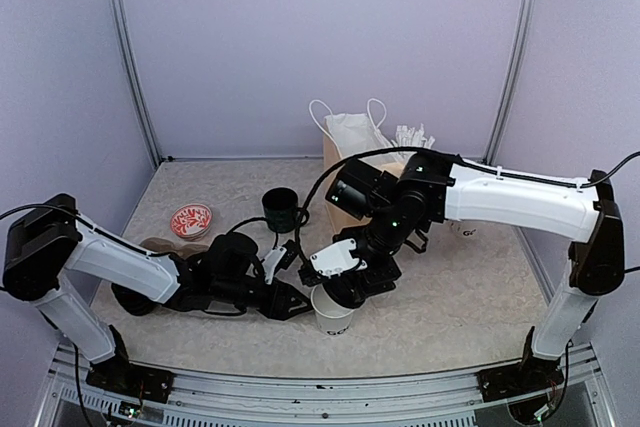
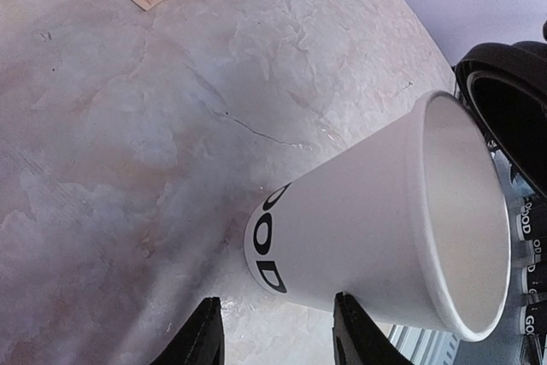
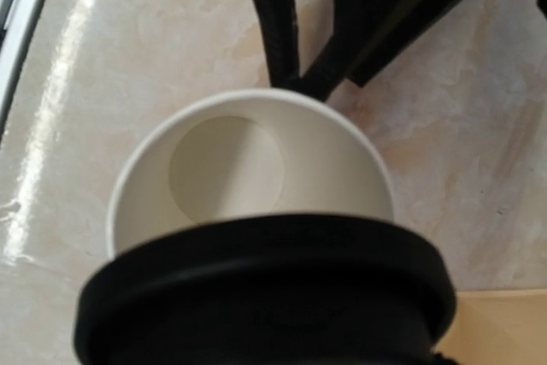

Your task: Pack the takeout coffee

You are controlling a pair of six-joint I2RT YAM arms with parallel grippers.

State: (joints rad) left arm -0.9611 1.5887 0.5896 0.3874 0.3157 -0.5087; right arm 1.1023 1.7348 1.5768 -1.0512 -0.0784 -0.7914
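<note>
A white takeout coffee cup [image 1: 333, 313] with black lettering stands lidless near the table's front edge. In the left wrist view the cup [image 2: 367, 228] lies just ahead of my left gripper [image 2: 278, 335]. That gripper is open; one fingertip [image 2: 352, 326] is against the cup's side and the other stands apart. My right gripper [image 1: 350, 282] hovers over the cup, partly open around a black lid [image 3: 265, 297]. The lid hangs just above the cup's open mouth [image 3: 248, 168] and hides the right fingers. The left gripper [image 1: 297, 302] sits at the cup's left.
A brown paper bag [image 1: 345, 162] with white handles stands at the back, white sticks [image 1: 412, 137] beside it. A dark green mug [image 1: 281, 209] and a red patterned dish [image 1: 190, 220] sit left of centre. The metal frame rail [image 1: 320, 387] runs along the near edge.
</note>
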